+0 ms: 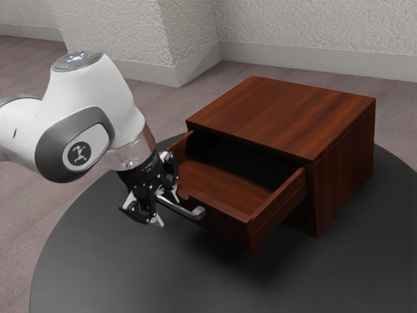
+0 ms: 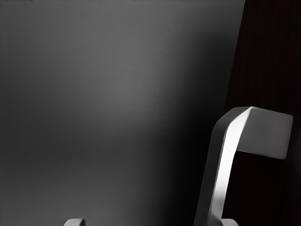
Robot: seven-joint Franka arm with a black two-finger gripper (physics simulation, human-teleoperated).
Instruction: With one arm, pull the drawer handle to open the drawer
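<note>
**Drawer pull: end effector at the handle, fingers spread.**
The handle lies between the parted fingers, close to one of them in the wrist view, so the end effector is open and appears to hook the bar rather than clamp it. The drawer stands well out of the cabinet, on the arm's side, on the round table. The pull should probably run straight away from the cabinet front, or the bar may slip free. There is no legible writing, only a round emblem on the arm.
</note>
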